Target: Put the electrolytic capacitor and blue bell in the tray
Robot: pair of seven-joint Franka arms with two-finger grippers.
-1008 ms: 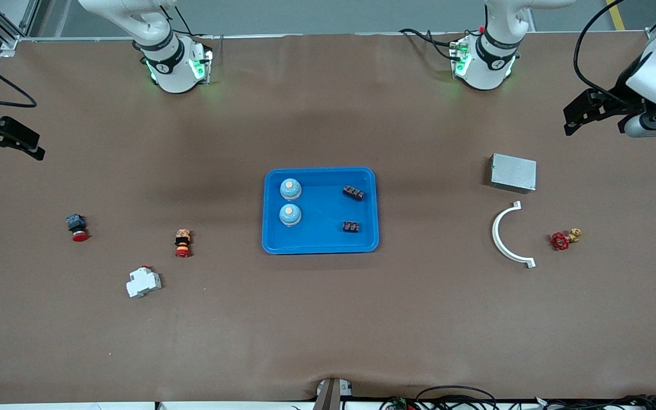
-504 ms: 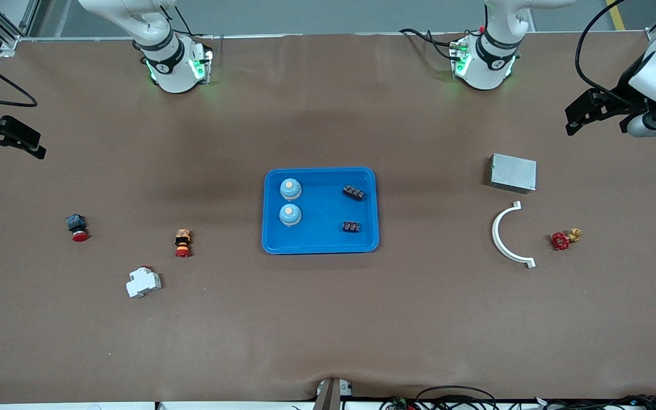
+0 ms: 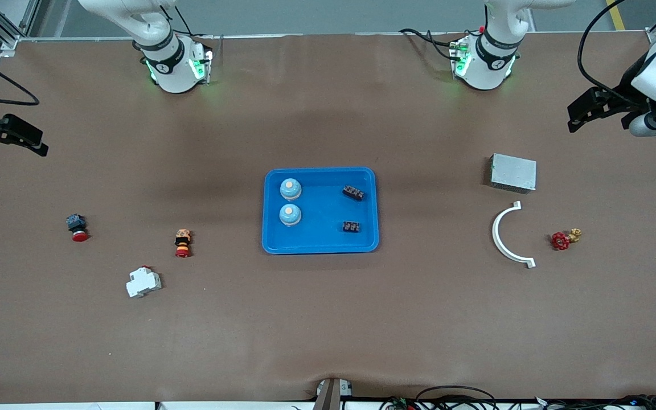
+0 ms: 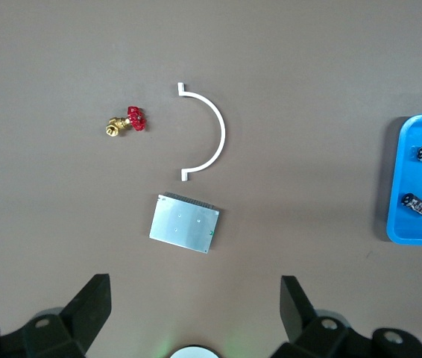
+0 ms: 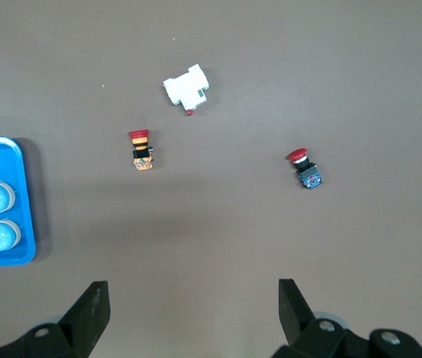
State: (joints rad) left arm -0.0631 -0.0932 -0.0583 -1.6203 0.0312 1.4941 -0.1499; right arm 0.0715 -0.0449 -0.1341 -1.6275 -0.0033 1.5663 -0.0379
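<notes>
We see the tray (image 3: 321,239) mid-table, and we use it as our landmark. In it lie two blue bells (image 3: 290,189) (image 3: 290,214) along the side toward the right arm's end, one nearer the front camera than the other. Two small black capacitors (image 3: 353,193) (image 3: 351,226) lie in it along the side toward the left arm's end.

From the tray toward the left arm's end lie a grey metal box (image 3: 513,172), a white curved bracket (image 3: 506,237) and a red-handled brass valve (image 3: 565,238).

From the tray toward the right arm's end lie an orange-and-red pushbutton (image 3: 182,242), a white breaker (image 3: 143,282) and a red-capped button (image 3: 76,226).

Left gripper (image 3: 585,108) hangs released and empty, off the tray past the metal box at its own end. Right gripper (image 3: 13,136) hangs spread and empty at the other end.
</notes>
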